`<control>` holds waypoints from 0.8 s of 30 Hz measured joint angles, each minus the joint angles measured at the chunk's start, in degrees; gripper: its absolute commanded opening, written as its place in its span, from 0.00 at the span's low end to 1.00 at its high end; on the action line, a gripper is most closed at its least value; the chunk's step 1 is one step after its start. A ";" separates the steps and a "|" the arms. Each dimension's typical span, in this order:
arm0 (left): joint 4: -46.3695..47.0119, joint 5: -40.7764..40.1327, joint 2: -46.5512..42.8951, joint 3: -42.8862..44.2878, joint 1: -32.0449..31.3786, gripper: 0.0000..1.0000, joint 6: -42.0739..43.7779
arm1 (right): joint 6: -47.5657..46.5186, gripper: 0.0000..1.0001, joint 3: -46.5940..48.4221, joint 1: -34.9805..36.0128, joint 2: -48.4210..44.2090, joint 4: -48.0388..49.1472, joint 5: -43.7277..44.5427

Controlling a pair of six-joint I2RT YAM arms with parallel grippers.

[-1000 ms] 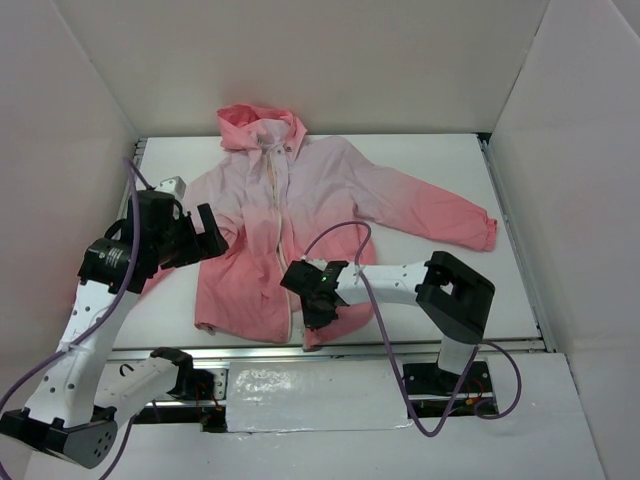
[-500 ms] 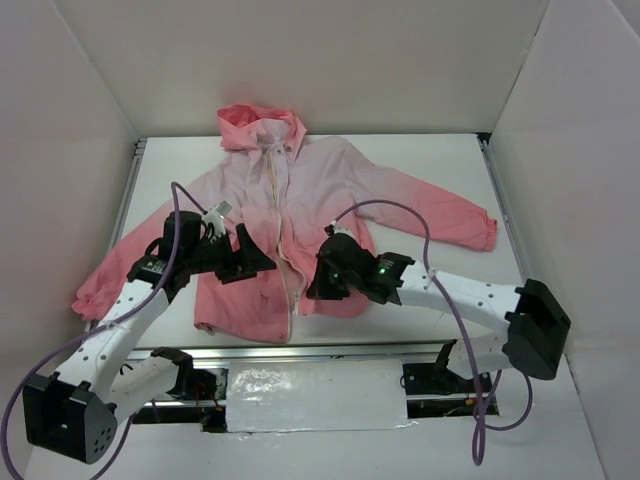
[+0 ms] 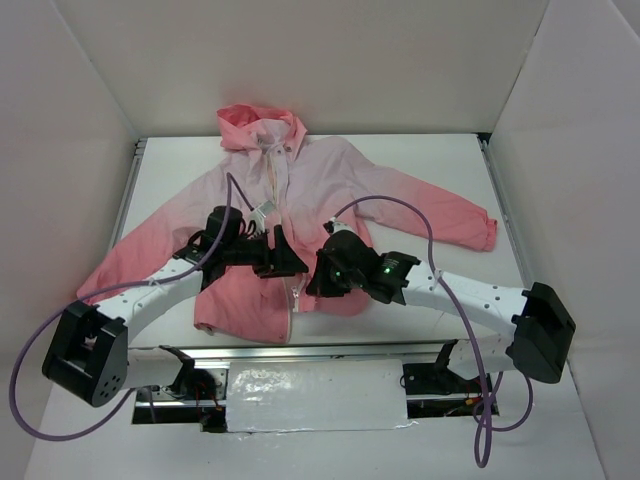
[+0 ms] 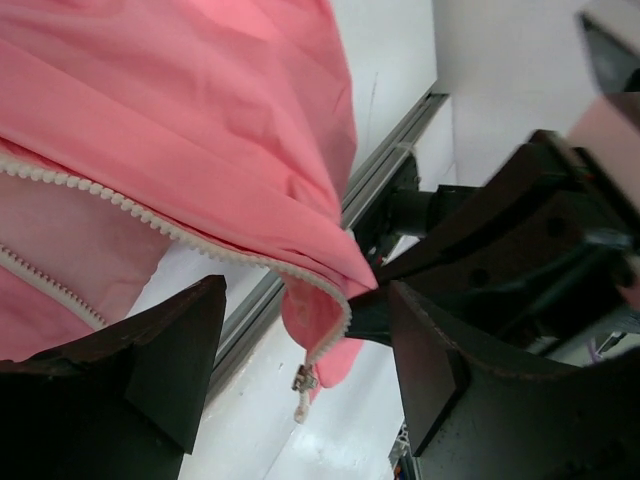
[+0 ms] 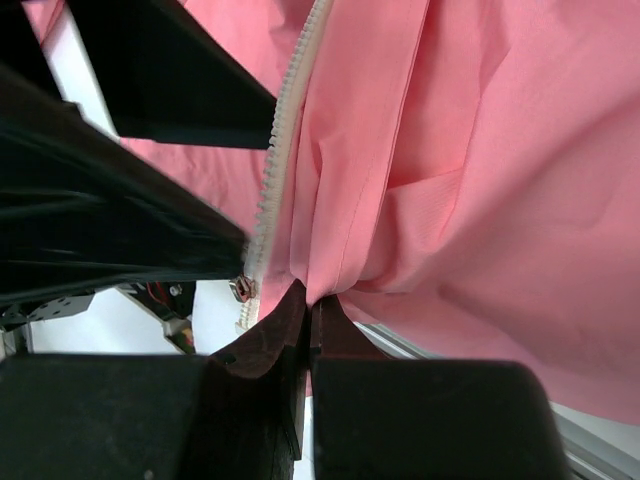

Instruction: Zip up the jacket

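Three white walls [image 3: 300,60] box in our white table [image 3: 440,290], and the pink jacket [image 3: 330,190] lies flat across it, hood at the far side, front open at the hem. Right gripper [image 5: 308,300] is pinched tight on hem fabric beside the teeth. Left gripper [image 4: 305,310] gapes wide, holding nothing, with the zipper slider [image 4: 301,380] dangling between its fingers. We'd call this setup. Next, close on that slider.

White table [image 3: 430,160], white walls [image 3: 350,60]
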 measured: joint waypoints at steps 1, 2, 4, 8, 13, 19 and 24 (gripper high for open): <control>-0.04 -0.50 0.81 0.07 -0.70 0.77 0.13 | -0.07 0.00 -0.02 0.00 -0.04 -0.02 -0.02; 0.00 -0.90 1.51 0.11 -1.31 0.77 0.22 | -0.17 0.00 -0.02 0.00 -0.09 -0.02 -0.02; 0.17 -1.51 2.91 0.28 -2.25 0.71 0.28 | -0.31 0.00 -0.02 0.00 -0.13 -0.02 -0.04; 0.42 -1.90 5.60 1.07 -3.10 0.51 0.42 | -0.50 0.00 -0.17 0.00 -0.13 -0.15 0.00; 0.35 -1.66 7.28 2.91 -3.78 0.04 1.51 | -0.87 0.01 -0.98 -0.11 -0.26 -0.22 0.15; -1.62 -2.95 9.66 6.80 -4.20 0.00 2.75 | -3.54 0.48 -1.73 -0.35 -3.91 -1.36 -0.83; -2.19 -9.57 9.64 7.89 -7.04 0.00 2.91 | -8.02 0.56 -1.90 0.07 -13.18 -0.13 -6.80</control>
